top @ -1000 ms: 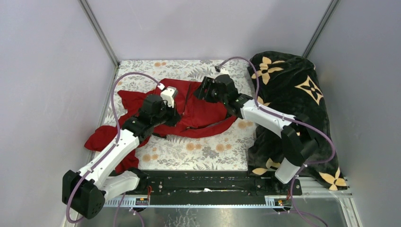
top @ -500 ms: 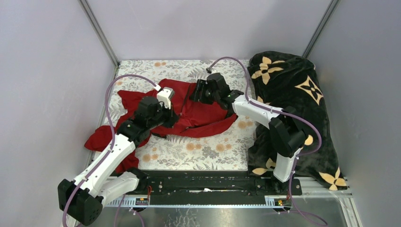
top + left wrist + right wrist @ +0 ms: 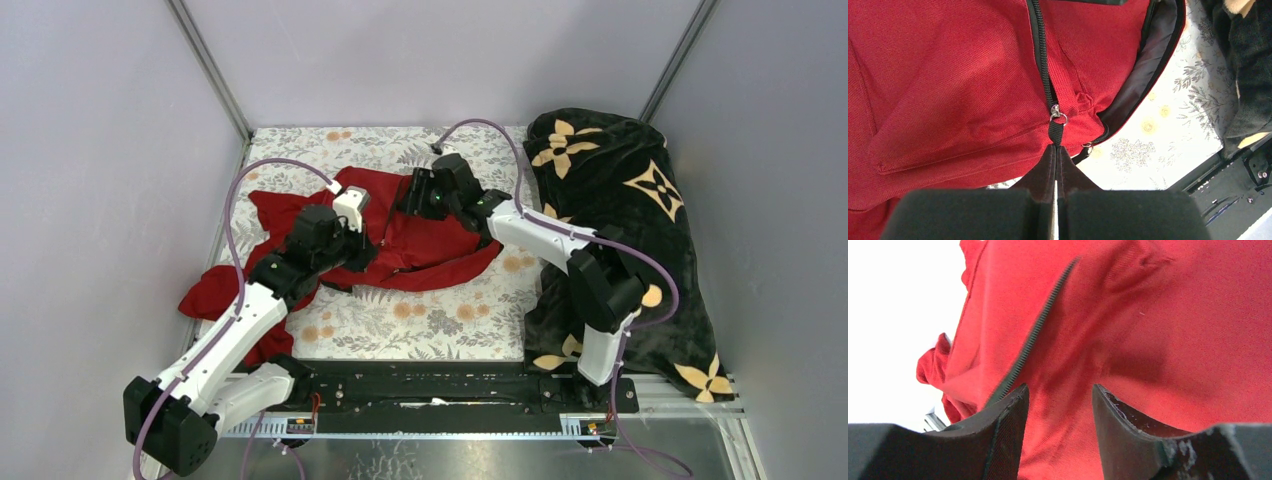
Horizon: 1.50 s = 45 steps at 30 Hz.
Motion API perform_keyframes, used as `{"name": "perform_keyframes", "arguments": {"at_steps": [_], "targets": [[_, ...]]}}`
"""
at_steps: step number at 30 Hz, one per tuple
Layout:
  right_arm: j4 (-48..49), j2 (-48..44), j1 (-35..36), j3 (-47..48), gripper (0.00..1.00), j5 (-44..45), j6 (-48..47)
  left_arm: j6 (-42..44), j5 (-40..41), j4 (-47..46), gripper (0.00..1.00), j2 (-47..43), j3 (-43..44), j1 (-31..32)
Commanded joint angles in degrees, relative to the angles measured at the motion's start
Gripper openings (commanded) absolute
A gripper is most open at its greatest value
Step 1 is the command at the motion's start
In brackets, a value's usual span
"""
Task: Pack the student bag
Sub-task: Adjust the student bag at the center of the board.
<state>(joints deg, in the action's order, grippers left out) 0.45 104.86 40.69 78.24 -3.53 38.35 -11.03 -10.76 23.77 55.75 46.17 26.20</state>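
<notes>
The student bag (image 3: 430,245), dark red with black zippers, lies flat in the middle of the flowered table. In the left wrist view the bag (image 3: 948,90) fills the left and middle of the frame, with its grey lining (image 3: 1143,65) showing at an open edge. My left gripper (image 3: 368,248) (image 3: 1056,147) is shut on the black zipper pull strap (image 3: 1055,131) below the metal slider (image 3: 1058,116). My right gripper (image 3: 410,195) (image 3: 1059,392) is open just above the bag's red fabric (image 3: 1148,330), beside a black zipper line (image 3: 1033,337), holding nothing.
A thin red cloth (image 3: 215,290) lies crumpled at the bag's left. A black blanket with tan flower motifs (image 3: 620,210) is heaped along the right side and shows in the left wrist view (image 3: 1243,75). Grey walls enclose the table (image 3: 420,320).
My right gripper has moved left and farther over the bag's top. My left arm has shifted slightly left, still holding the zipper pull.
</notes>
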Motion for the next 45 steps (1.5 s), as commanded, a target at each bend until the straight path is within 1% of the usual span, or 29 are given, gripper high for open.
{"name": "perform_keyframes", "arguments": {"at_steps": [1,3,6,8,11,13,15,17,21,23,25,27,30,32,33,37,43,44,45], "targets": [[0.2,2.3,2.0,6.5,0.56,-1.6,-0.3,1.0,-0.6,-1.1,0.0,-0.9,-1.3,-0.3],[1.7,2.1,2.6,6.6,0.58,-1.1,-0.3,1.0,-0.7,-1.0,0.0,-0.9,-1.5,-0.3],[1.3,3.1,3.1,8.7,0.64,-0.8,-0.7,1.1,-1.0,-0.1,0.0,-0.7,-1.0,-0.3],[0.1,4.4,3.4,10.7,0.68,-0.5,-1.2,1.1,-1.0,0.1,0.0,-0.6,-0.7,-0.3],[-4.7,6.8,3.9,14.2,0.69,1.1,-3.1,0.9,-1.2,-0.1,0.0,-0.4,-0.6,-0.3],[-7.8,8.7,4.5,16.3,0.69,2.9,-4.8,0.8,-1.4,-0.1,0.0,-0.1,-0.4,-0.3],[-9.4,10.2,4.9,17.2,0.66,4.5,-5.5,0.7,-1.5,-0.1,0.0,0.2,-0.3,-0.3],[-8.9,10.2,4.9,15.8,0.62,5.5,-5.6,0.6,-1.5,-0.1,0.0,0.3,-0.1,-0.3],[-10.3,10.3,5.2,15.0,0.6,7.7,-7.2,0.6,-1.7,-0.1,0.0,0.6,-0.1,-0.3],[-10.9,10.1,5.2,14.8,0.55,8.6,-7.7,0.6,-1.7,-0.2,0.0,0.8,0.0,-0.3],[-10.3,8.9,5.2,13.7,0.47,9.1,-7.9,0.6,-1.8,-0.1,0.0,1.0,0.1,-0.3],[-9.3,7.0,5.2,12.3,0.34,10.0,-7.9,0.6,-1.8,-0.1,0.0,1.2,0.1,-0.3],[-8.1,3.4,5.1,9.3,0.11,13.5,-7.9,0.6,-1.9,-0.1,0.0,1.2,0.1,-0.3],[-6.2,0.2,5.2,6.2,0.02,15.7,-7.7,0.4,-2.2,0.2,0.0,1.3,0.5,-0.3],[-5.2,-1.4,5.1,4.6,0.0,16.2,-7.7,0.2,-2.7,0.0,0.0,1.4,0.6,-0.3],[-1.9,-7.4,5.2,-0.7,0.0,17.6,-7.2,-0.3,-4.5,-1.8,0.0,2.9,0.2,0.5],[-1.0,-10.5,5.2,-4.5,0.0,18.2,-7.2,-0.1,-6.6,-1.7,0.0,7.4,2.0,1.3],[-1.2,-10.3,5.2,-4.5,0.0,18.2,-7.1,0.3,-6.8,-1.3,0.04,7.8,2.8,1.3],[-1.3,-10.2,5.2,-4.5,0.0,18.0,-7.2,0.8,-6.9,-0.5,0.22,8.2,3.8,1.3]]}}
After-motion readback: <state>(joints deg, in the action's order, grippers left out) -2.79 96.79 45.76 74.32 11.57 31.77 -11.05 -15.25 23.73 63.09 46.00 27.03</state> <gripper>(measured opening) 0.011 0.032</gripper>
